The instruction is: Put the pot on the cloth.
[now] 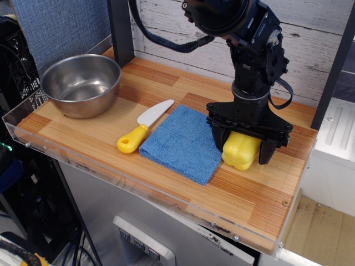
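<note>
The gripper (242, 148) straddles the yellow pepper (241, 151), jaws spread around it; whether they clamp it cannot be determined. The pot (81, 85) stands well apart beyond the cloth (183, 143), on the cloth's far side from the gripper.

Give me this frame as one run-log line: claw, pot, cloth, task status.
claw: straddling yellow pepper, grip unclear | pot: upright, back-left of table, untouched | cloth: flat mid-table, bare | knife: beside cloth | task: not done

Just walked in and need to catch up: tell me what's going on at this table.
The robot arm's gripper is down at the right end of the table, its fingers astride a yellow pepper lying beside the blue cloth. The pot sits empty at the far left, untouched and not yet on the cloth. A yellow-handled knife lies between pot and cloth.
</note>
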`<state>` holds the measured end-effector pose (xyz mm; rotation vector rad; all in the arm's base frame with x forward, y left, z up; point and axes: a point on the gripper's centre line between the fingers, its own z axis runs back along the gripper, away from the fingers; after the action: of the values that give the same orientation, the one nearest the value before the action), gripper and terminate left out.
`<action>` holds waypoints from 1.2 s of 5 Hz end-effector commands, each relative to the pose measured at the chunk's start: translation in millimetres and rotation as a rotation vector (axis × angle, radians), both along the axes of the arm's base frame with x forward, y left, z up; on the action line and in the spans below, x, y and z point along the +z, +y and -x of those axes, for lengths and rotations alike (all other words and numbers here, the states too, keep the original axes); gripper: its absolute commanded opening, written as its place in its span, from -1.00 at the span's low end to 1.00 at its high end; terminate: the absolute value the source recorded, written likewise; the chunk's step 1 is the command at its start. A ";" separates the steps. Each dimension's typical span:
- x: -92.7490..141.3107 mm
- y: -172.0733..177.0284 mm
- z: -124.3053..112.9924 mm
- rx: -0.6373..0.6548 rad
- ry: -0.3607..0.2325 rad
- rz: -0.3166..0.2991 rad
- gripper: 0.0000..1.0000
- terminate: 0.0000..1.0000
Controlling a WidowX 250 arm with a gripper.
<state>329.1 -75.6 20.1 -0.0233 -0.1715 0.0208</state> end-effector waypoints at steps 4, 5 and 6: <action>55.4 53.5 -9.9 0.114 -0.009 0.052 1.00 -1.00; 70.4 58.1 -9.8 0.092 -0.035 0.123 1.00 -1.00; 72.3 71.9 -5.7 0.122 -0.035 0.134 1.00 -1.00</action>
<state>332.3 -6.1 72.2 -0.1468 -0.1405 0.1583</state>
